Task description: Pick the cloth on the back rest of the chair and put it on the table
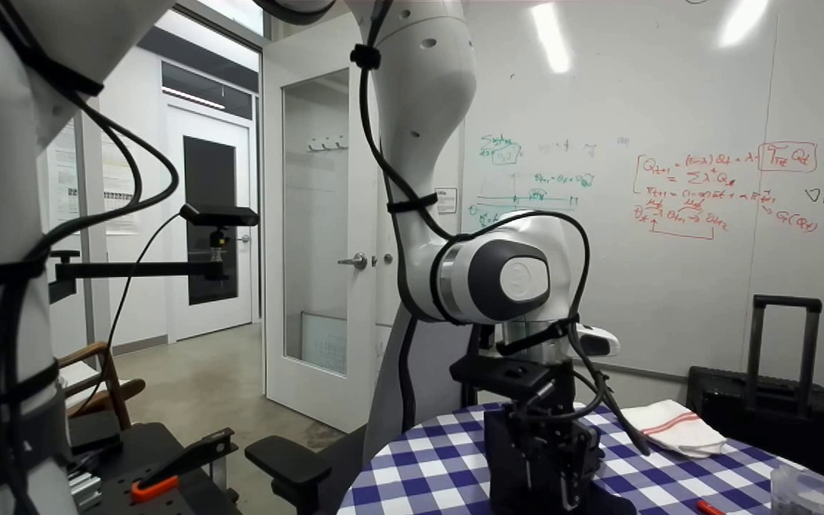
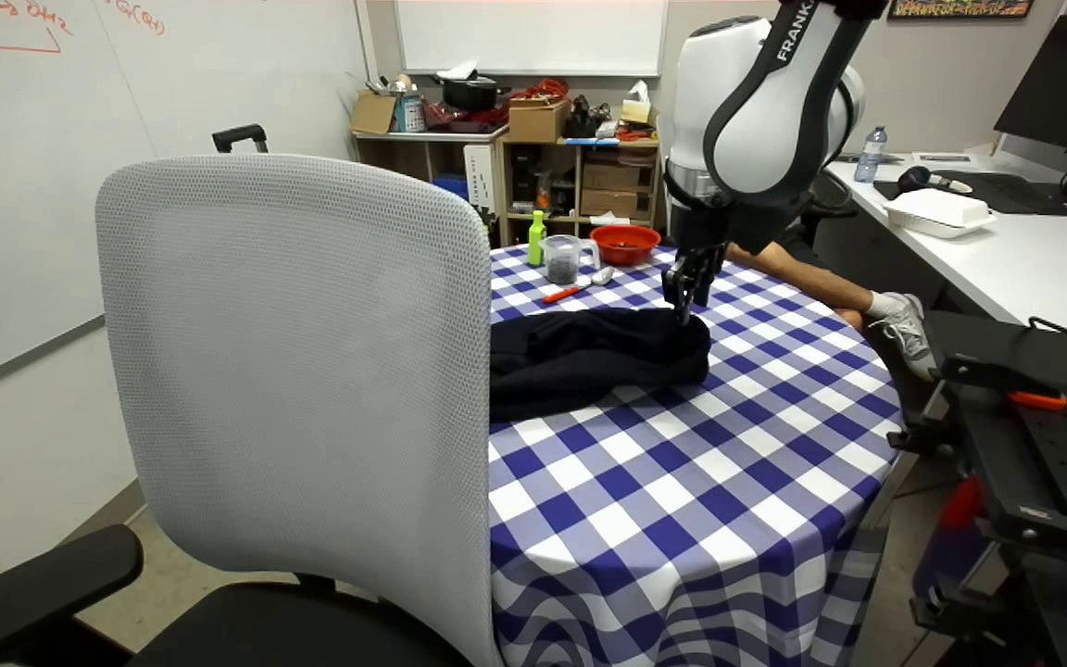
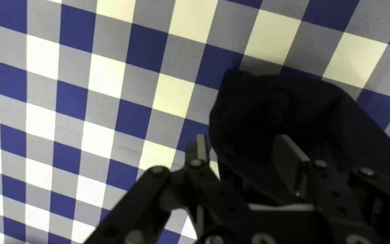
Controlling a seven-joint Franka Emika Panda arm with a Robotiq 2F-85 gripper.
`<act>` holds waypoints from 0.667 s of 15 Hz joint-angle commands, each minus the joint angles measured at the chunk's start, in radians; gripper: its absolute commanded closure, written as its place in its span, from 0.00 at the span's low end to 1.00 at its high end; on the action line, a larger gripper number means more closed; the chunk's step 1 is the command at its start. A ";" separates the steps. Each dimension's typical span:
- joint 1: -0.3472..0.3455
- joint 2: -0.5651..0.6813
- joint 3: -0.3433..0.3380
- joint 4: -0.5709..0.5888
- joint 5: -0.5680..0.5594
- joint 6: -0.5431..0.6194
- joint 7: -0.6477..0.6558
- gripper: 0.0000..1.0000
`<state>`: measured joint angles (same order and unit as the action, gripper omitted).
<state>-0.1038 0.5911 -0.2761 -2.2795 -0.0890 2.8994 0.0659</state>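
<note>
The dark cloth [image 2: 589, 357] lies bunched on the checked table [image 2: 682, 472]. In an exterior view the chair's back rest [image 2: 302, 361] hides its near end. The wrist view shows the cloth [image 3: 303, 101] under and between the fingers. My gripper [image 2: 687, 306] points down at the cloth's end. In the wrist view the gripper [image 3: 242, 149] has its fingers well apart. The left finger is beside the cloth's edge, and the right finger is over the cloth. Whether the fingers touch it cannot be told. The chair [image 2: 302, 630] stands against the table with a bare back rest.
A green bottle [image 2: 535, 239], a measuring cup [image 2: 563, 259], a red bowl [image 2: 624, 245] and a red-handled spoon [image 2: 580, 285] stand or lie on the table's far side. A white towel [image 1: 673, 425] lies near the black suitcase [image 1: 777, 400]. A person's leg [image 2: 816, 278] is beside the table.
</note>
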 commanded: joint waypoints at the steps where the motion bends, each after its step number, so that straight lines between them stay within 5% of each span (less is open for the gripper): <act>1: 0.075 -0.087 -0.036 -0.031 -0.027 0.056 0.023 0.16; 3: 0.086 -0.154 -0.019 -0.040 -0.029 0.077 -0.003 0.01; 5: 0.060 -0.227 0.040 -0.050 -0.018 0.071 -0.054 0.00; 10: -0.112 -0.438 0.321 -0.111 0.127 -0.011 -0.338 0.00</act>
<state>-0.1065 0.2941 -0.1093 -2.3168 -0.0678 2.9481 -0.0842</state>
